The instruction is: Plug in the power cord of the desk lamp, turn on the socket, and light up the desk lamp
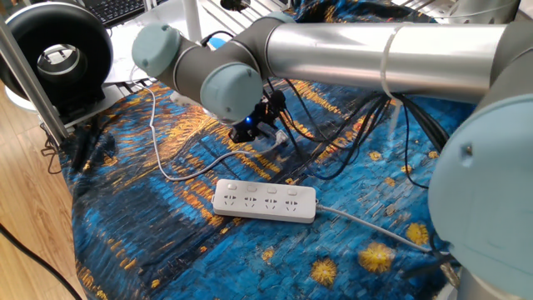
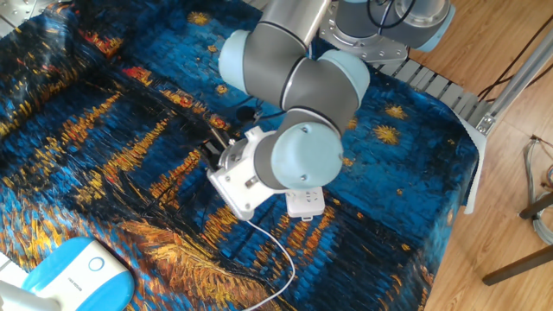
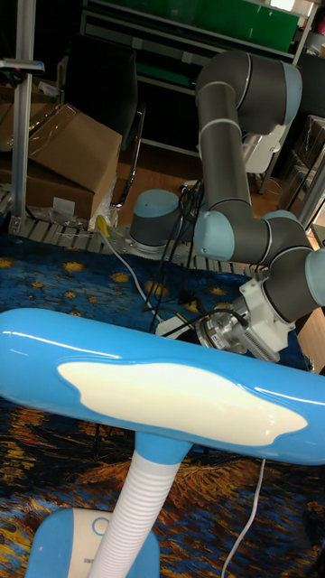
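The power cord [image 1: 171,171] lies slack on the desk behind the socket [image 1: 265,201]; light and limp, it looks best pinched at its stiff plug. Whether the hand [image 1: 265,132] is spread cannot be told

Silver tubular arm [image 1: 366,50], pale blue-grey joint caps, black cables.

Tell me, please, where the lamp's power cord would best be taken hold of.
Probably at the plug end of the power cord, which lies behind the socket, right by the gripper. The cord rests flat on the cloth, so coming straight down from above and closing across its width looks safest. The plug itself is partly hidden.
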You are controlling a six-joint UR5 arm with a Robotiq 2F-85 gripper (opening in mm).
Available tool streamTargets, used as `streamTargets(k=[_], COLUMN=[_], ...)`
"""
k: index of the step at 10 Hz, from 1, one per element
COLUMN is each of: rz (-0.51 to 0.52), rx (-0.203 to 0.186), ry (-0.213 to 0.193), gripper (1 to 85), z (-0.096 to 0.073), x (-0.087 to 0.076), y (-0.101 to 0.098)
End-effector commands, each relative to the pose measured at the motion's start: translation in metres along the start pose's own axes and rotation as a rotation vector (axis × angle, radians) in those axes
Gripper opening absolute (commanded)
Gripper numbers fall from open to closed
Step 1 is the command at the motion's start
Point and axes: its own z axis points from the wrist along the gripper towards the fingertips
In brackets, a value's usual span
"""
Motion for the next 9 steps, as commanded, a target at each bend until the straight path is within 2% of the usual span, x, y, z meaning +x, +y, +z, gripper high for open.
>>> streamTargets(k=[1,4,6,9], rz=[0.01,0.007,0.001,0.005], rx=[0.0,0.001,0.02,0.011], ry=[-0.006,-0.026,-0.042,-0.03], gripper=[27.7,27.7,27.7,27.7], z=[0.0,0.009,0.011,0.006], x=[0.006,0.006,0.005,0.012], y=[0.005,0.0,-0.008,-0.01])
